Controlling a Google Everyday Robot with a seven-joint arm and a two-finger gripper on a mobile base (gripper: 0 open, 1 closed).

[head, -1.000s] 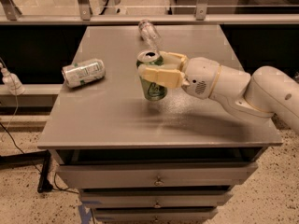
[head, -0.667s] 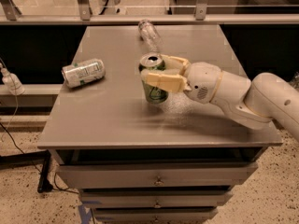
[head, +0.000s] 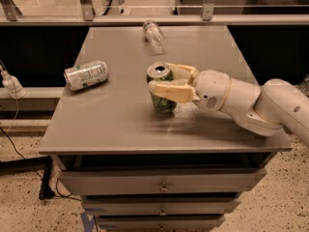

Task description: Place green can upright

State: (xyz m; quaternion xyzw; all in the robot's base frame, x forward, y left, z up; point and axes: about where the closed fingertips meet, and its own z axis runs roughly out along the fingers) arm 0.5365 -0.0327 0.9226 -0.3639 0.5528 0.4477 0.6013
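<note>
The green can (head: 164, 104) stands upright on the grey table (head: 111, 120), near its middle, silver top with pull tab facing up. My gripper (head: 159, 77) reaches in from the right and is opening around the can. One cream finger (head: 171, 91) crosses the can's front and the other finger (head: 182, 70) lies behind it. The can's base rests on the table top or sits just above it; I cannot tell which.
A silver-white can with green print (head: 86, 75) lies on its side at the table's left. A clear plastic bottle (head: 153, 35) lies at the far edge. My white arm (head: 251, 105) covers the right side. Drawers (head: 161, 185) sit below the front edge.
The gripper and the green can have shifted very slightly to the right and toward the front. The gripper has begun to open. The other can and the bottle have not moved.
</note>
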